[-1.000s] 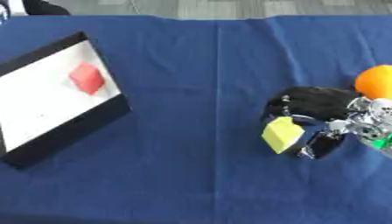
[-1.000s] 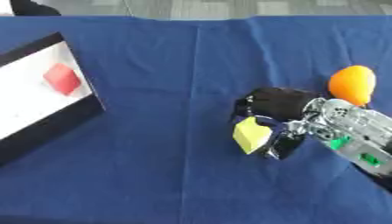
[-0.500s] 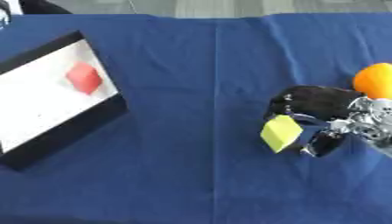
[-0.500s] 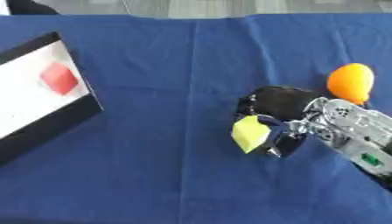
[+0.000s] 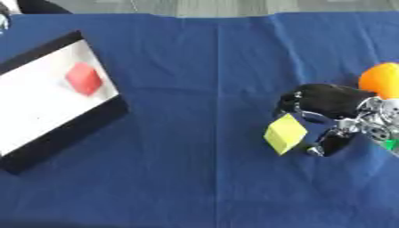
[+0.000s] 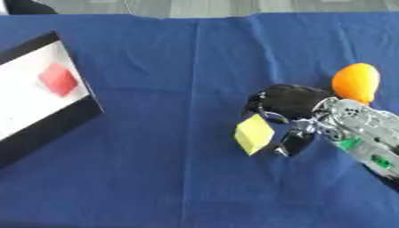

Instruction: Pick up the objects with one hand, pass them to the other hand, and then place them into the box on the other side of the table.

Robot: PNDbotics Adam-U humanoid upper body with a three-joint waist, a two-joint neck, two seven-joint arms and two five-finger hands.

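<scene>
Cube [image 5: 285,133] on table at right hand's [image 6: 300,116] fingers, awaiting pickup; red block [image 5: 83,79] already boxed [image 5: 66,133]; orange [image 6: 355,83] beside hand remains.

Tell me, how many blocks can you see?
2. A red block lies inside the box on the left; a yellow block is on the table at the right hand's fingers. Nothing seems hidden.

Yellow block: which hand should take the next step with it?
Right. The right hand already has its fingers curled at the yellow block, beside the orange ball. The left hand shows in neither view, and the box lies across the table.
</scene>
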